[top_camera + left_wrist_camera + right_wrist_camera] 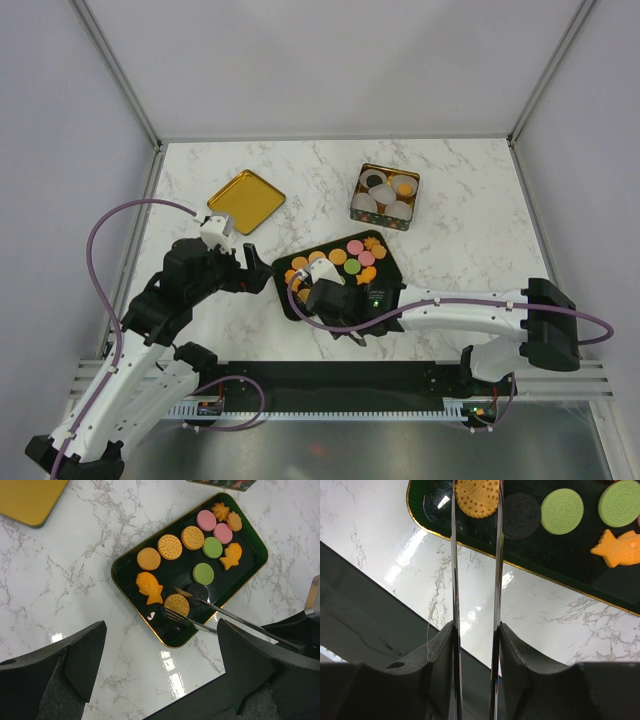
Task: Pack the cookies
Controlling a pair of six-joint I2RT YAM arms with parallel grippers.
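Several cookies lie on a black tray (pixel 293 303): round orange, pink and green ones, fish shapes and a black one. My right gripper (pixel 476 635) is shut on metal tongs (pixel 454 555). The tong blades flank a round dotted orange cookie (pixel 477 497) at the tray's near corner; I cannot tell whether they touch it. A black cookie (pixel 521 515) lies just right of it. In the left wrist view the tongs (pixel 225 617) straddle that same cookie (pixel 176 604). My left gripper (pixel 160 665) is open and empty over bare table left of the tray (pixel 125 587).
A square tin (pixel 386 195) holding white paper cups stands at the back right of the tray. Its gold lid (pixel 246 200) lies at the back left and also shows in the left wrist view (pixel 27 500). The table's near edge runs just below the tray.
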